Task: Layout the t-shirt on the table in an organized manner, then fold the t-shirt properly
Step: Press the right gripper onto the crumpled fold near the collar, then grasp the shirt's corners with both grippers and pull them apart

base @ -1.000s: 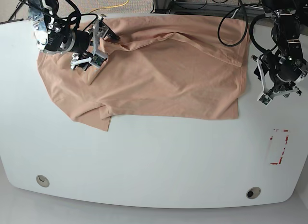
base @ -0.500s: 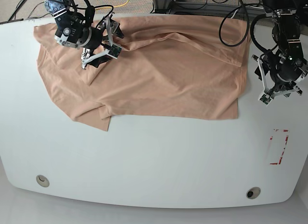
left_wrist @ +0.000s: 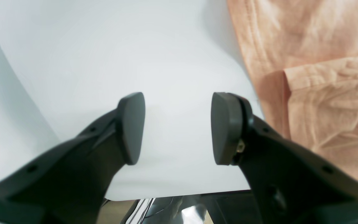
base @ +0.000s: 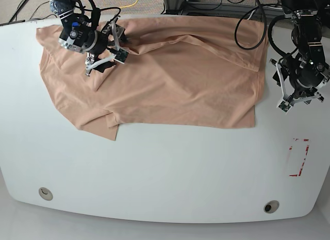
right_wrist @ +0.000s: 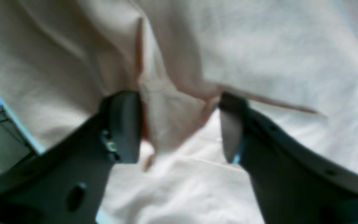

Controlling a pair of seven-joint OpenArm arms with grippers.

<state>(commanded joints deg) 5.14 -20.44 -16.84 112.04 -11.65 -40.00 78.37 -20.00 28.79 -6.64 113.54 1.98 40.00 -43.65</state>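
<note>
The table (base: 154,173) carries the t-shirt (base: 170,75) spread across its far half, still rumpled — a raised fold runs over the upper middle and one corner is doubled under at the near left edge (base: 111,127). My main worry sits at the far left: I judge that if I pull now, the right gripper (right_wrist: 179,124) may drag only the small pinch of cloth bunched between its jaws, dragging a ridge across the shirt instead of flattening it, or the fold may slip free altogether. In the right wrist view the jaws stand apart with a tuck of fabric against the left pad, not clamped. That arm reaches low over the shirt's upper left, wrist tilted down toward the cloth. The left gripper (left_wrist: 172,127) hovers over bare table just beside the shirt's right hem, jaws wide and holding nothing — a careless descent there would miss the hem entirely.
</note>
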